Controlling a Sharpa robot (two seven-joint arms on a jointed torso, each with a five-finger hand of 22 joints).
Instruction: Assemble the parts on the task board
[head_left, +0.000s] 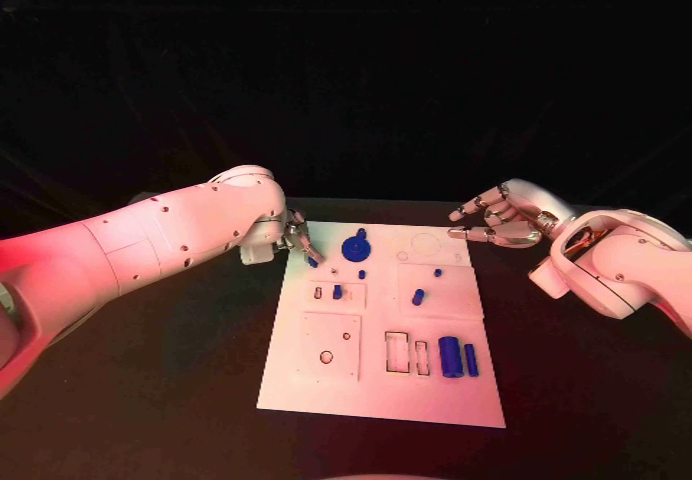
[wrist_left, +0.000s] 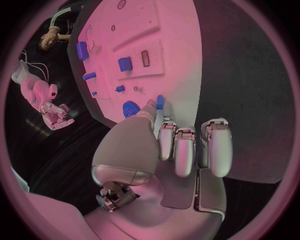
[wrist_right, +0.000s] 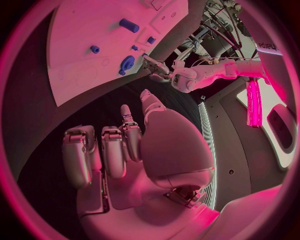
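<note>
On the black counter the task board carries two blue cylinders nearest, while farther off the left robot hand pinches a small blue part at the board's far-left corner, just beside the blue gear, and the right robot hand hovers empty, fingers apart, off the far-right corner.

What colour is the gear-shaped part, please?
Blue gear-shaped part; clearest in the head view.

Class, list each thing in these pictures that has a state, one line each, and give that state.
left hand: pinching a small blue part at the task board's far left edge
right hand: holds nothing, fingers apart, beside the board's far right corner
task board: flat on the table
blue gear: on the board
two blue cylinders: lying side by side
</note>
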